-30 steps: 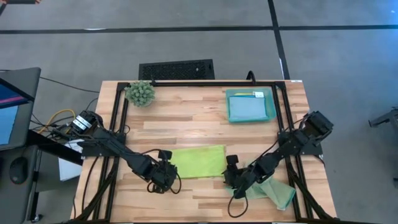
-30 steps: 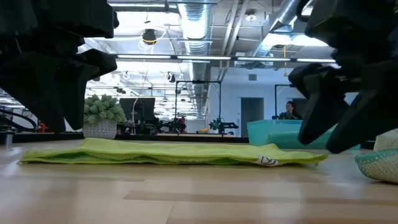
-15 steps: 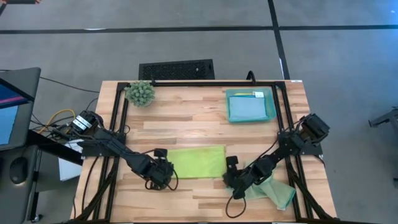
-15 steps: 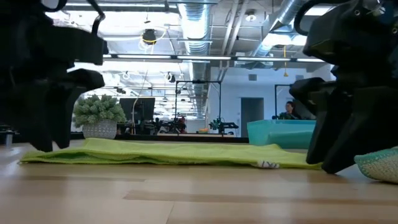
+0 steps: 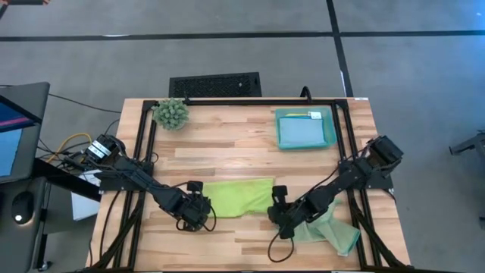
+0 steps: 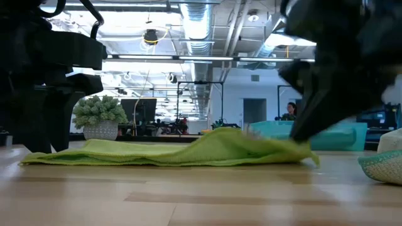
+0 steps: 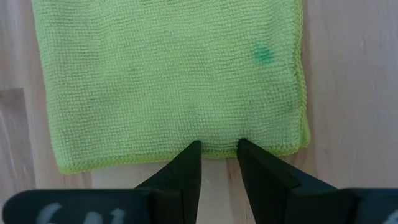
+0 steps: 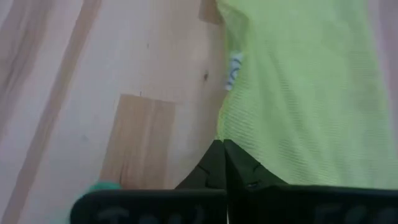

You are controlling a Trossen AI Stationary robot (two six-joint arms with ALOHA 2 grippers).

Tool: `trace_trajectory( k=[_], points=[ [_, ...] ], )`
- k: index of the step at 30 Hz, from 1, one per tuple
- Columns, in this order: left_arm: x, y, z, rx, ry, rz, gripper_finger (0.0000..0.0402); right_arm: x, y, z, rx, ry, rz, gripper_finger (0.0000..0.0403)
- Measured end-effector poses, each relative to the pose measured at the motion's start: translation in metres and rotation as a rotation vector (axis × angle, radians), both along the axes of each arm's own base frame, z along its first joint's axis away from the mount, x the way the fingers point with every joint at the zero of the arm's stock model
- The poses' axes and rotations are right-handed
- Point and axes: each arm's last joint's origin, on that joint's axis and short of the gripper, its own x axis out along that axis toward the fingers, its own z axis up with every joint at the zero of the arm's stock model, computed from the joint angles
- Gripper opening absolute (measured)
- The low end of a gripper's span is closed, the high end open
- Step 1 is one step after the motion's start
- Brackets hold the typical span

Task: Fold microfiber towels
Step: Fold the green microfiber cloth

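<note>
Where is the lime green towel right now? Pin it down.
In the high view the lime green towel lies on the table's near middle, between the left gripper at its left edge and the right gripper shut on its right edge.

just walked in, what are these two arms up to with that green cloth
Two robot arms are folding a lime green microfiber towel on the wooden table. The right gripper is shut on the towel's right edge and lifts it off the table. The left gripper sits at the towel's left edge, fingers slightly apart, edge between the tips.
</note>
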Motion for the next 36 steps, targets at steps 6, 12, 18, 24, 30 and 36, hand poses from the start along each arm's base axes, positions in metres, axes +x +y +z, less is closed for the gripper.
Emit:
trace_trajectory(
  k=[6, 12, 18, 24, 30, 36],
  points=[
    [0.000, 0.000, 0.000, -0.002, 0.006, -0.001, 0.0103, -0.006, -0.014, 0.032, -0.056, 0.051, -0.025, 0.0004],
    [0.000, 0.000, 0.000, -0.007, 0.008, 0.006, 0.0102, -0.004, -0.036, 0.038, -0.126, 0.088, -0.055, 0.0004],
    [-0.001, 0.000, 0.000, -0.010, 0.009, 0.016, 0.0102, 0.008, -0.050, 0.041, -0.141, 0.047, -0.039, 0.0004],
    [-0.001, 0.000, -0.001, -0.010, 0.010, 0.016, 0.0102, 0.014, -0.062, 0.042, -0.200, 0.041, 0.009, 0.0002],
    [-0.001, 0.000, -0.001, -0.011, 0.011, 0.020, 0.0103, 0.024, -0.070, 0.052, -0.253, 0.024, 0.047, 0.0002],
    [-0.001, 0.000, -0.001, -0.012, 0.011, 0.023, 0.0103, 0.036, -0.075, 0.073, -0.361, -0.013, 0.089, 0.0002]
  ],
)
